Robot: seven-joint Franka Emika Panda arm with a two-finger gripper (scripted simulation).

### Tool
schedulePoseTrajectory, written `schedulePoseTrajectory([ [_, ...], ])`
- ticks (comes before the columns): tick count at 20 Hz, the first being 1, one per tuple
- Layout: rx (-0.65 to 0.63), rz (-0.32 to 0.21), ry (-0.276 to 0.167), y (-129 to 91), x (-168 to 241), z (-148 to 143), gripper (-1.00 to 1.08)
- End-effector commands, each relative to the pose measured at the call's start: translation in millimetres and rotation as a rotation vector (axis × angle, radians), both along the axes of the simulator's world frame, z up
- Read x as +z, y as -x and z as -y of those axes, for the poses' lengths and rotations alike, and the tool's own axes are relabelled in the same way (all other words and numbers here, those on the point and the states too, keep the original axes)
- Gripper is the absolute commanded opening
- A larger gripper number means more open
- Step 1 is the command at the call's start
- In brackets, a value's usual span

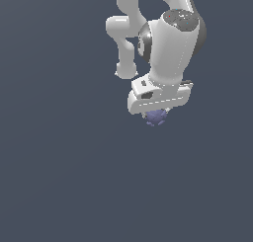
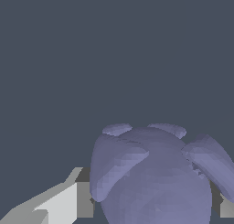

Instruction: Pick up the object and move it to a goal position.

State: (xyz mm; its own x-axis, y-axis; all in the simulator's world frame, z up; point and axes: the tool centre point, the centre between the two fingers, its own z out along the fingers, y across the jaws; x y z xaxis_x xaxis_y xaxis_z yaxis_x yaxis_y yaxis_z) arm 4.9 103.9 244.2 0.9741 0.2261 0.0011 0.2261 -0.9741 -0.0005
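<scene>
The object (image 1: 156, 117) is a small bluish-purple knobbly lump showing just under the white hand in the exterior view, a little right of centre. My gripper (image 1: 157, 115) sits directly over it; the hand's body hides the fingers there. In the wrist view the object (image 2: 155, 177) fills the near field, with a finger (image 2: 68, 202) pressed against one side and a second finger (image 2: 225, 207) at the other. The gripper is shut on the object.
A plain dark grey-blue surface (image 1: 59, 177) fills both views. The white arm (image 1: 163, 43) reaches in from the top of the exterior view. Nothing else is visible.
</scene>
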Motion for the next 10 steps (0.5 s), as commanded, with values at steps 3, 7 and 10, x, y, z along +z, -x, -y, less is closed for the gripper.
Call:
schedulePoseTrajectory([
  [3, 0.000, -0.001, 0.000, -15, 34, -8, -1.00],
  [7, 0.000, -0.001, 0.000, -25, 55, -12, -1.00],
  [10, 0.000, -0.001, 0.000, -30, 66, -15, -1.00],
])
